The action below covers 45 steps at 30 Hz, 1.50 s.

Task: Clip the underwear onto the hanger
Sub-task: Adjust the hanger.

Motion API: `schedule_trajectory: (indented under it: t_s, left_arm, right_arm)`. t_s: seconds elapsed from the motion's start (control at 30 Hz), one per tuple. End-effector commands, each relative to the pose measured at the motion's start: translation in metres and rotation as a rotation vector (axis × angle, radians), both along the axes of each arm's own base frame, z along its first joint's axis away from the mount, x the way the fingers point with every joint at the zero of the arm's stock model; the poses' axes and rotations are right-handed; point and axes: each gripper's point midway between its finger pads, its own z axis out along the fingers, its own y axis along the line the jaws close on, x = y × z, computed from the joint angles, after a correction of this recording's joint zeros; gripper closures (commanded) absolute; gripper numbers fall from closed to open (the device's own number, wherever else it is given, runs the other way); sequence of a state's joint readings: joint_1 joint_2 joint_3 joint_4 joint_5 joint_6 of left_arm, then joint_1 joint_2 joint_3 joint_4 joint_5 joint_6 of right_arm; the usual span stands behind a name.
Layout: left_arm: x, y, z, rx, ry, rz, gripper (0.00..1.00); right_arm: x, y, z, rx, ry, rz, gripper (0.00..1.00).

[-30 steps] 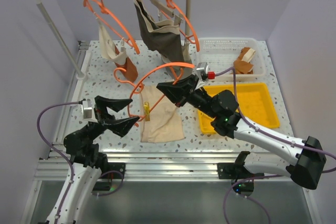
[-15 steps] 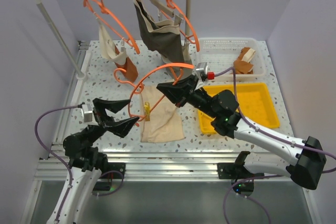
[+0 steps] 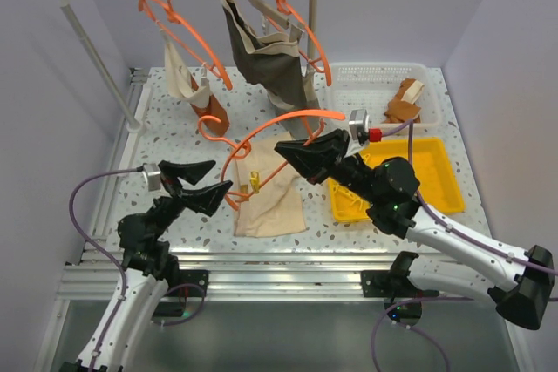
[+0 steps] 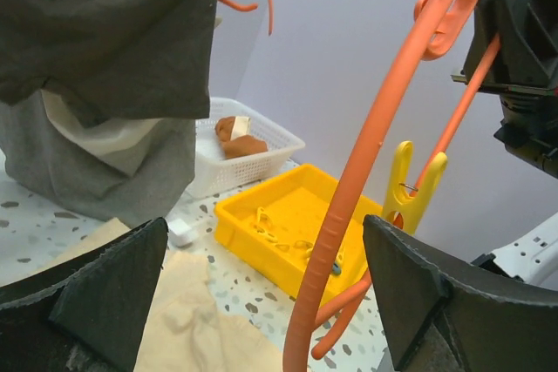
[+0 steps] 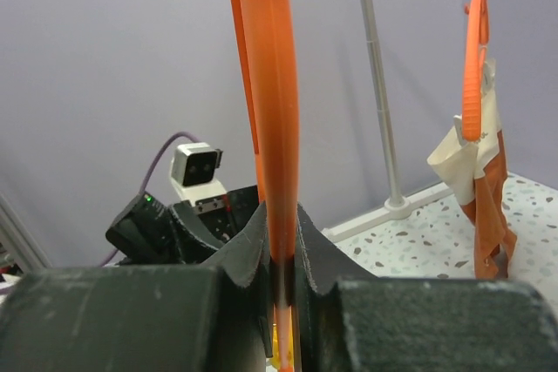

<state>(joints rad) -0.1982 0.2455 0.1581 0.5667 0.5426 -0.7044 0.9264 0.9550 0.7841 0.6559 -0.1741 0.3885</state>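
- Task status: not complete, judging from how the cloth lies. The preparation appears done, but the fastening does not.
- The hanger [image 3: 279, 116] is raised off the table, centre of the scene, with its hook pointing left.
- The right gripper [image 3: 292, 150] is clamped on the hanger. In the right wrist view the thin orange bar is pinched between both pads [image 5: 248, 250] with no gap.
- The left gripper [image 3: 222, 175] stands just left of the hanger's near-left bend. Its jaws are spread wide and hold nothing (in the left wrist view the hanger's bar runs in front of the gap, touching neither finger).
- The underwear [image 3: 270, 206] lies flat on the table, near the centre, below the hanger's lower bar.
- One yellow clothespin [image 3: 254, 182] sits on that lower bar.
  - From above it overlaps the left-middle part of the cloth.
  - In the left wrist view it stands upright on the bar with no cloth visible in it.
  - A bite on the fabric cannot be confirmed.
- Remaining steps, as a judgement:
  - Bring the underwear's far edge up to the bar.
  - Close the clothespin over both.
  - Probably add a second one from the yellow tray [image 3: 432, 176] on the right, where spares lie.
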Motion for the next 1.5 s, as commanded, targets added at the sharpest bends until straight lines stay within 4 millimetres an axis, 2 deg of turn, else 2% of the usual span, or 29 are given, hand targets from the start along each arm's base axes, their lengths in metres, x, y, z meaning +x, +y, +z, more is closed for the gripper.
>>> schedule_trajectory:
  t_s: [0.0,0.17,0.23,0.37,0.4,0.47,0.5,0.57,0.67,0.77,0.93,0.97,1.13,1.2,1.27,1.3,1.37,1.4,1.43,1.47]
  left_arm:
    - [-0.012,-0.001,0.024,-0.043,-0.102,-0.032,0.03]
    - [-0.013,-0.004,0.025,-0.052,-0.108,-0.049,0.03]
    - [-0.006,-0.008,0.020,-0.041,-0.077,-0.060,0.04]
    - [0.008,-0.016,0.023,0.012,-0.083,-0.040,0.03]
    - [0.014,-0.012,0.036,0.007,-0.100,0.006,0.03]
    - [0.024,-0.005,0.039,0.041,-0.115,0.078,0.02]
    - [0.028,-0.002,0.047,0.041,-0.126,0.110,0.01]
    - [0.032,-0.003,0.053,0.063,-0.146,0.119,0.00]
    - [0.029,-0.020,0.045,0.099,-0.142,0.014,0.00]
    - [0.028,-0.035,0.027,0.113,-0.109,-0.070,0.00]
    - [0.020,-0.043,0.018,0.133,-0.112,-0.103,0.02]
    - [0.019,-0.044,0.016,0.138,-0.107,-0.114,0.04]
    - [0.016,-0.045,0.008,0.141,-0.074,-0.126,0.41]
    - [0.019,-0.044,0.003,0.146,-0.056,-0.115,0.51]
    - [0.022,-0.044,-0.003,0.151,-0.033,-0.109,0.53]
    - [0.023,-0.045,-0.006,0.155,-0.025,-0.111,0.62]
    - [0.025,-0.045,-0.010,0.158,-0.009,-0.111,0.71]
    - [0.025,-0.045,-0.011,0.157,-0.001,-0.111,0.82]
    - [0.026,-0.045,-0.014,0.159,0.010,-0.108,0.87]
    - [0.027,-0.045,-0.016,0.162,0.019,-0.104,0.90]
  right_arm:
    - [-0.007,0.003,0.004,0.019,-0.010,0.046,1.00]
    - [-0.007,0.015,0.004,0.024,-0.009,0.089,1.00]
    - [-0.004,0.022,0.002,0.019,-0.006,0.100,1.00]
    - [0.005,0.028,-0.003,0.007,-0.001,0.077,1.00]
    - [0.007,0.028,-0.003,0.005,-0.003,0.067,1.00]
    - [0.010,0.029,-0.006,-0.014,0.001,0.052,1.00]
    - [0.011,0.028,-0.005,-0.015,-0.003,0.049,1.00]
    - [0.012,0.027,-0.006,-0.026,-0.007,0.035,1.00]
    - [0.014,0.025,-0.004,-0.031,-0.017,0.019,1.00]
    - [0.016,0.025,0.000,-0.030,-0.026,0.006,1.00]
    - [0.020,0.030,0.002,-0.038,-0.033,-0.003,1.00]
    - [0.021,0.031,0.004,-0.039,-0.036,-0.004,1.00]
    - [0.039,0.037,-0.011,-0.084,0.003,-0.064,1.00]
    - [0.049,0.037,-0.020,-0.106,0.024,-0.105,1.00]
    - [0.056,0.037,-0.026,-0.123,0.035,-0.133,1.00]
    - [0.058,0.037,-0.029,-0.134,0.039,-0.144,1.00]
    - [0.068,0.035,-0.039,-0.166,0.064,-0.193,0.94]
    - [0.071,0.034,-0.044,-0.183,0.073,-0.207,0.93]
    - [0.071,0.034,-0.046,-0.192,0.070,-0.210,0.92]
    - [0.075,0.029,-0.048,-0.198,0.070,-0.247,0.86]
